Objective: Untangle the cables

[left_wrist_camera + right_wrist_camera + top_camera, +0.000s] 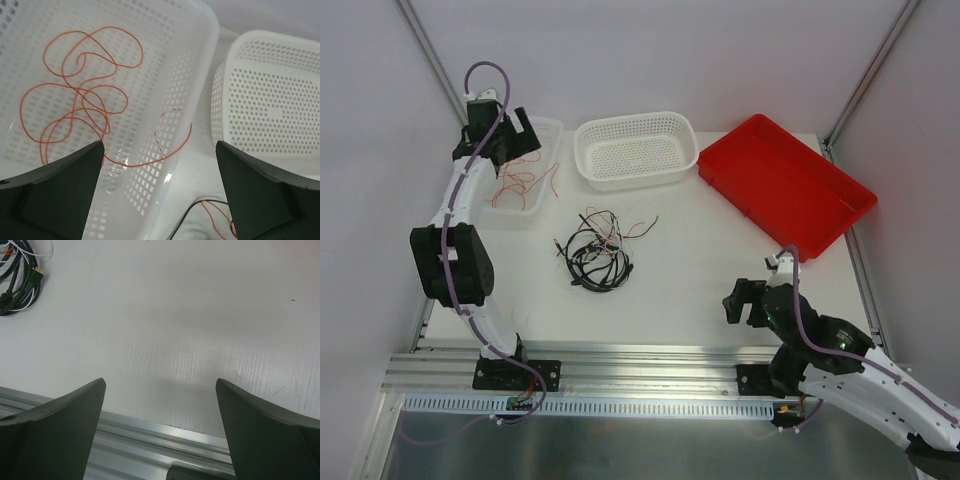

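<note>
Both left hand (160, 145) and right hand (160, 382) spread wide, gripping nothing.

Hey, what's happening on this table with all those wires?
Two robot arms are over the table, holding no cables. The left claw hangs open and empty over a pale bin holding loose red-orange wires. The right claw is open too, low near the front edge of the table, gripping nothing. A knot of black, white and red cables lies mid-table, neither claw touching it.
</note>
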Controlling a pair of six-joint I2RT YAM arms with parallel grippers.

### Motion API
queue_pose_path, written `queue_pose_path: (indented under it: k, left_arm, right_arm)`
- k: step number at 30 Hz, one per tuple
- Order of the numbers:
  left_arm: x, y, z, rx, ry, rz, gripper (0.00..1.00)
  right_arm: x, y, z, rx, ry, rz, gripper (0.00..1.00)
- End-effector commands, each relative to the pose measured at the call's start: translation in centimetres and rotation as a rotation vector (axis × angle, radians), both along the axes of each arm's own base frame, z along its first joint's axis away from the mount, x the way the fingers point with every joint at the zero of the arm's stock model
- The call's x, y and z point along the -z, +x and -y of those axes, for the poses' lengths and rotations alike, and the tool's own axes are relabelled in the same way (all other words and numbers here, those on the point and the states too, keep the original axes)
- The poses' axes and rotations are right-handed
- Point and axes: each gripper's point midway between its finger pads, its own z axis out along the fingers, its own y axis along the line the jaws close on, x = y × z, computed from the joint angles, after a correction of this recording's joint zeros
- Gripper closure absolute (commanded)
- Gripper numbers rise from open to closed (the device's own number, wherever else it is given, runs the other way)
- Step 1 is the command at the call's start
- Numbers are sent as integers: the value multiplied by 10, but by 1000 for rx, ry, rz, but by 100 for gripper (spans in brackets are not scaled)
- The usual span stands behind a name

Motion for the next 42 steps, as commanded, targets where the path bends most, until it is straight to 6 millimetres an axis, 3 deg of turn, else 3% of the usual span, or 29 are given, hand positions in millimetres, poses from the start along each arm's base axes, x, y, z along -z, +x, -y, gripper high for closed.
queue_pose_path:
  k: [1,2,3,6,11,18,21,23,25,26,28,33,40,42]
  left_arm:
    - [0,-9,25,93,148,-3,5]
    - [5,-10,37,124,188,-14,6]
    - [12,-11,33,137,269,-40,7]
    - [31,-19,61,205,386,-88,8]
    - [51,-30,59,128,418,-145,10]
    - [76,-23,68,188,401,-187,16]
    - [75,-16,71,244,372,-173,22]
    - [71,-13,58,241,296,-151,26]
    - [67,-13,66,326,168,-112,29]
    - [65,-11,51,305,123,-99,33]
    - [57,-11,53,351,77,-61,35]
    - [47,-7,47,407,124,-20,36]
    - [66,1,17,379,197,-58,45]
    - [70,3,17,400,205,-61,45]
  right_arm:
    - [-5,0,-4,2,50,17,3]
    - [-5,0,-2,4,46,16,3]
    - [-3,-1,-2,4,43,15,3]
    - [-1,-1,1,15,43,16,3]
    - [4,-1,1,21,45,11,3]
    - [6,-2,4,25,35,10,3]
    - [5,-2,5,29,38,10,3]
    - [6,-3,6,29,36,8,3]
    - [6,-4,6,28,39,8,3]
    - [6,-3,6,30,38,9,3]
    - [7,-3,6,31,38,9,3]
    - [8,-1,5,28,21,5,3]
    - [8,-1,3,18,3,2,3]
    - [7,0,4,21,5,4,3]
